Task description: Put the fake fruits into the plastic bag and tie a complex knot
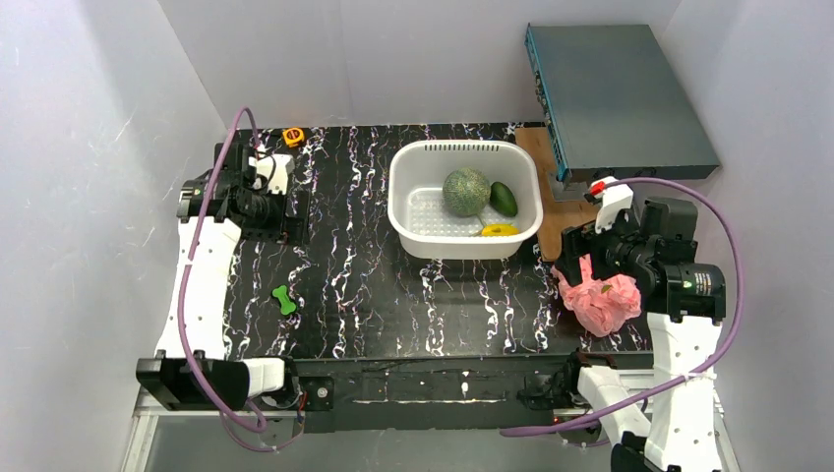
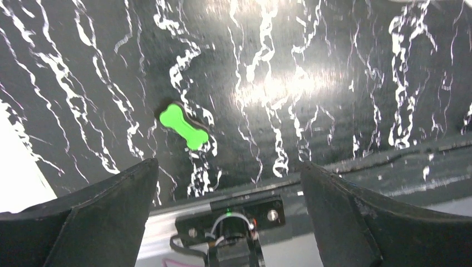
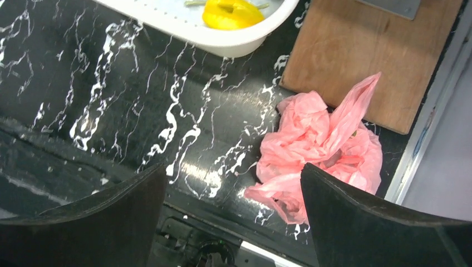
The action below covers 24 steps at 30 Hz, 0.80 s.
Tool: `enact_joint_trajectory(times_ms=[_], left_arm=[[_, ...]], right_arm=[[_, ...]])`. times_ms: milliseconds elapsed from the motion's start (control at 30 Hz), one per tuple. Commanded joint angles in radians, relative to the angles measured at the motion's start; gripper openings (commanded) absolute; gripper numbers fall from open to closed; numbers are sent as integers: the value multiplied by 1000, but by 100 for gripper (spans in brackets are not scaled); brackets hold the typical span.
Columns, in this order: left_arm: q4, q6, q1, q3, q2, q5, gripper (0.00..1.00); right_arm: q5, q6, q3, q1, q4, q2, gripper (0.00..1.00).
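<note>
The grey-green netted melon [image 1: 466, 192], the dark green avocado [image 1: 503, 199] and the small yellow fruit [image 1: 500, 230] lie in a white perforated basket [image 1: 413, 167] at the back middle. The yellow fruit also shows in the right wrist view [image 3: 231, 13]. The pink plastic bag [image 1: 602, 301] lies crumpled at the table's right front, also in the right wrist view [image 3: 323, 144]. My right gripper [image 3: 234, 183] is open and empty, above and just left of the bag. My left gripper [image 2: 228, 178] is open and empty over the table's left side.
A tiny bright green bone-shaped toy [image 1: 285, 299] lies at the left front, also in the left wrist view [image 2: 183, 125]. A wooden board [image 1: 547, 187] and a dark flat box [image 1: 620, 98] sit at the back right. A small orange object [image 1: 293, 137] lies at the back left.
</note>
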Motion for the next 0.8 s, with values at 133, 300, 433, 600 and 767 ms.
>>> enact_joint_trajectory(times_ms=[133, 300, 433, 600, 767], left_arm=[[112, 100, 3, -55, -142, 88, 99], [80, 88, 3, -34, -97, 109, 99], [121, 44, 4, -52, -115, 105, 99], [175, 25, 3, -98, -152, 102, 100], [230, 33, 3, -163, -197, 117, 99]], right_arm=[[128, -254, 75, -3, -260, 147, 87], [255, -399, -102, -3, -215, 140, 87], [356, -470, -275, -4, -99, 138, 87], [411, -514, -418, -5, 61, 196, 87], [459, -538, -511, -4, 255, 287, 88]])
